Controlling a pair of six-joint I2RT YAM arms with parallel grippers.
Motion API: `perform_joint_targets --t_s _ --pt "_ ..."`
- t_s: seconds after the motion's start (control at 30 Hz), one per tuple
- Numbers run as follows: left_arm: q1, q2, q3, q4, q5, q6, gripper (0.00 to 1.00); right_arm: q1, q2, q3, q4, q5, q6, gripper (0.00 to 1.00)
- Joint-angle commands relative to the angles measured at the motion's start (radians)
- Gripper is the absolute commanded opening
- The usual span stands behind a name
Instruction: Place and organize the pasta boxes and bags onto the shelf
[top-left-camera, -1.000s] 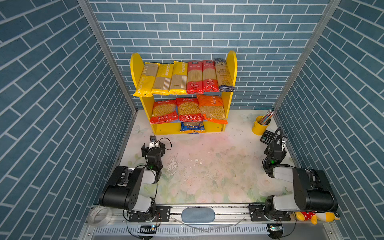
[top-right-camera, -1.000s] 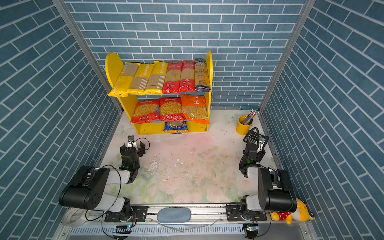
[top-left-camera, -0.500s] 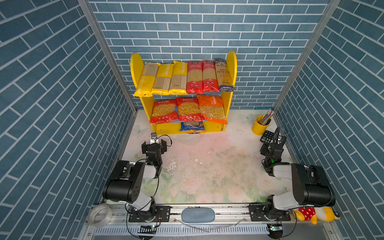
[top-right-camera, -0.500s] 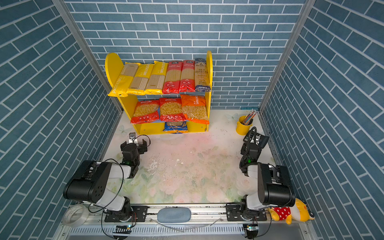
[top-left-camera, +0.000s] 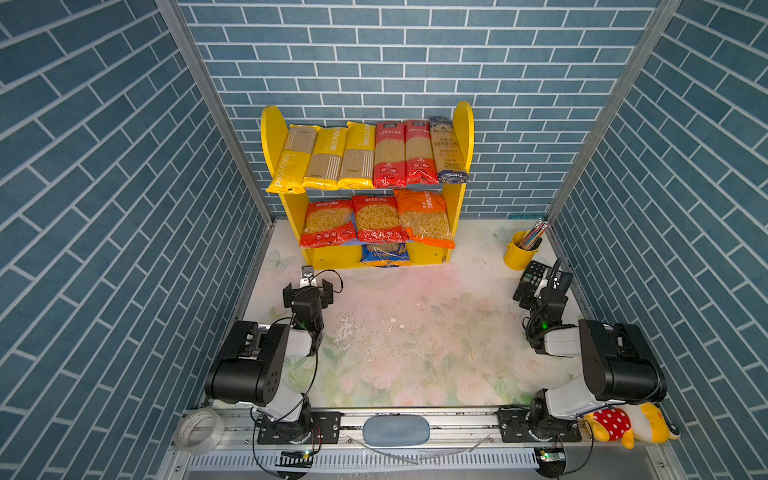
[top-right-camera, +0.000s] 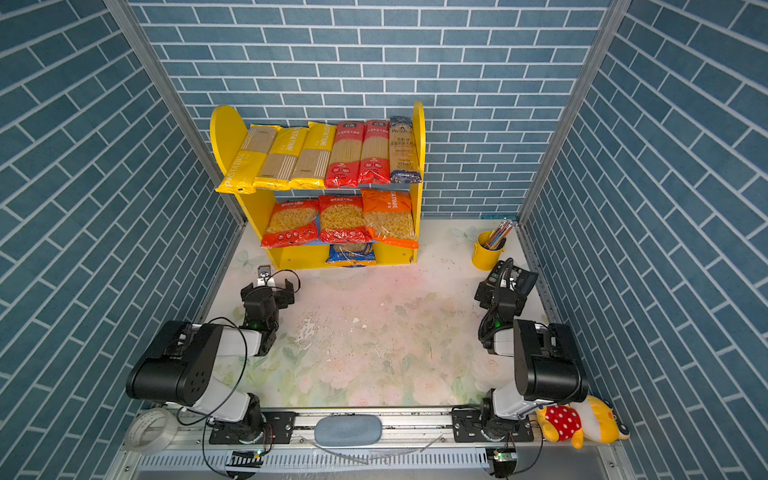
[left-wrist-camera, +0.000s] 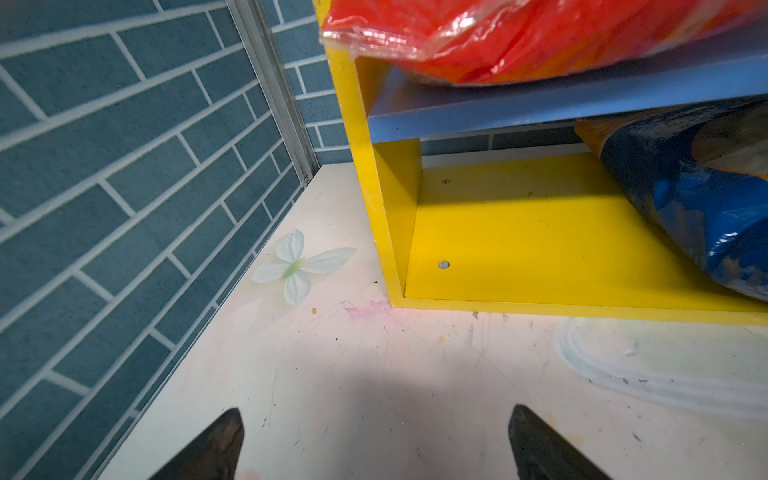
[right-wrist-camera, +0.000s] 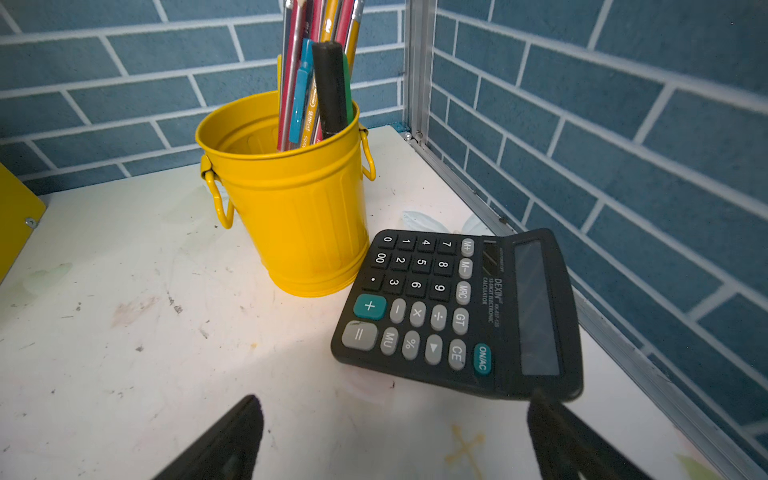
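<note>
Both pairs of jaws stand wide apart and empty. The left jaws hang over bare table (left-wrist-camera: 374, 374) just in front of the shelf (left-wrist-camera: 374, 208) corner. The right jaws sit low beside the calculator (right-wrist-camera: 453, 311) and the pencil cup (right-wrist-camera: 291, 199). Over the last second the right jaws spread markedly and the left jaws only slightly, while neither arm travelled far.

On the upper board, three yellow spaghetti packs (top-left-camera: 328, 158), two red spaghetti packs (top-left-camera: 405, 153) and the dark-blue spaghetti pack (top-left-camera: 449, 149) lie side by side. Two red bags (top-left-camera: 328, 222) and the orange bag (top-left-camera: 424, 216) fill the blue board, and the blue bag (top-left-camera: 384, 254) rests on the yellow base. No pack shows on the table, so this widening reads as a final let-go, and the task looks complete.
</note>
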Motion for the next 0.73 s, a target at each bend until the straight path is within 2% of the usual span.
perform_joint_targets --t_s 0.0,0.07,0.7 --pt "0.008 0.000 0.016 -0.010 0.008 -0.006 1.00 0.002 0.005 0.003 0.015 -0.025 -0.040 0.99" --pt "0.008 0.001 0.016 -0.010 0.008 -0.006 1.00 0.002 0.004 0.027 -0.032 -0.039 -0.045 0.99" --pt "0.001 0.003 0.009 0.007 0.017 0.009 1.00 0.005 0.008 0.025 -0.026 -0.040 -0.049 0.99"
